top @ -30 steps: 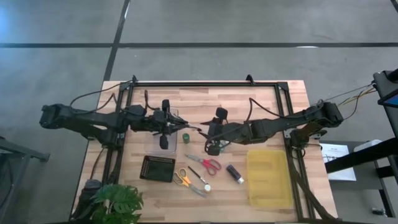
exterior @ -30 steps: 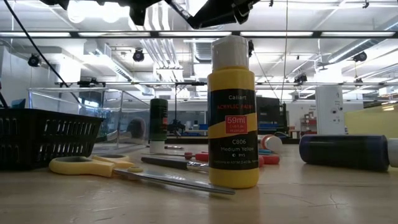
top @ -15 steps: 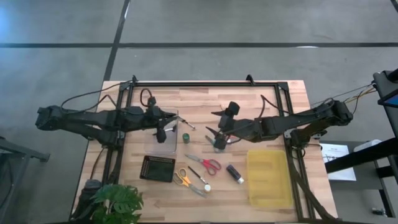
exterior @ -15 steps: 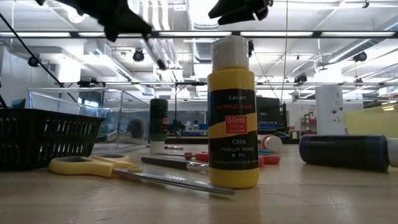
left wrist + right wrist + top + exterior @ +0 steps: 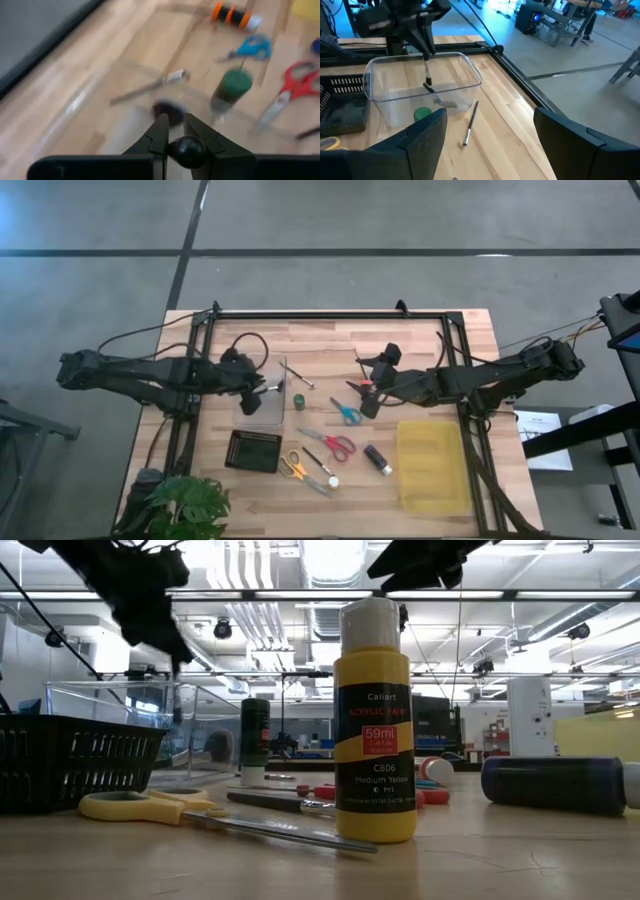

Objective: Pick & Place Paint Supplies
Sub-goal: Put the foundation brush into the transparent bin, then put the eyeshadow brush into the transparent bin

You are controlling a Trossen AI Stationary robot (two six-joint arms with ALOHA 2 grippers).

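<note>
My left gripper is shut on a thin brush above a clear bin. My right gripper is open and hovers past the far right side of the blue-handled scissors, which lie flat on the table. A second brush lies on the table beside the clear bin. The green pot stands upright next to it. Red scissors, yellow scissors, a yellow paint bottle and a dark bottle on its side sit nearer the near edge. My left gripper pinches the brush by its upper end between the two fingers, coming from above and pointing down. The brush hangs almost upright below the fingers. Its dark lower end reaches into the clear bin; whether it touches the floor I cannot tell.
A black square tray sits near the clear bin and a yellow bin at the right. A plant stands at the near left corner. A black frame runs along the far edge. Bare wood lies far of the grippers.
My left gripper has moved toward the table's left and down, and the brush now hangs nearly upright over the clear bin instead of slanting. My right gripper has drawn off toward the right and far side, uncovering the blue scissors on the table.
</note>
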